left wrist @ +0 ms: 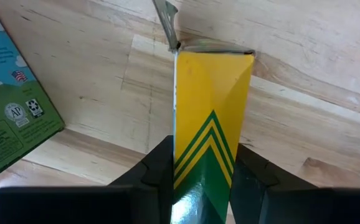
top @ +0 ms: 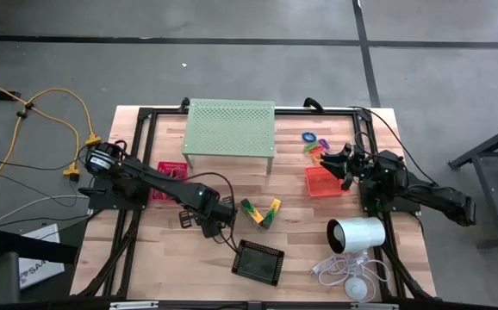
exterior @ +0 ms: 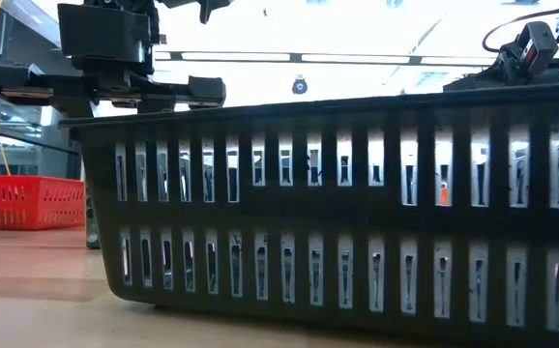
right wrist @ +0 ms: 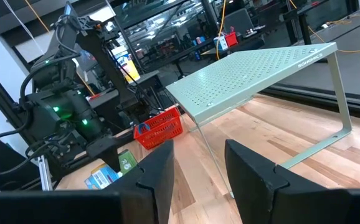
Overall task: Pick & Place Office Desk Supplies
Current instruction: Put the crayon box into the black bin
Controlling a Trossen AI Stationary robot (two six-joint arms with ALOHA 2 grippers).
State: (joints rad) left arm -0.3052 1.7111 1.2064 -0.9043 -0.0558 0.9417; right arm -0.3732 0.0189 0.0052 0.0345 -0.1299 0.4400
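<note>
I find the left gripper (left wrist: pixel 202 180) low over mid-table (top: pixel 301 220), its jaws set either side of a yellow-and-green box (left wrist: pixel 210 118) standing upright between them; contact looks made or imminant, firm grip unconfirmed. I judge the box light, stiff cardboard with slick printed faces, best pinched across its narrow flat sides, low down. A second box (top: pixel 270 209) lies just beside it. The right gripper (right wrist: pixel 195 171) waits over the orange tray (top: pixel 322 182), jaws parted, empty. The black tray (top: pixel 258 261) sits near.
</note>
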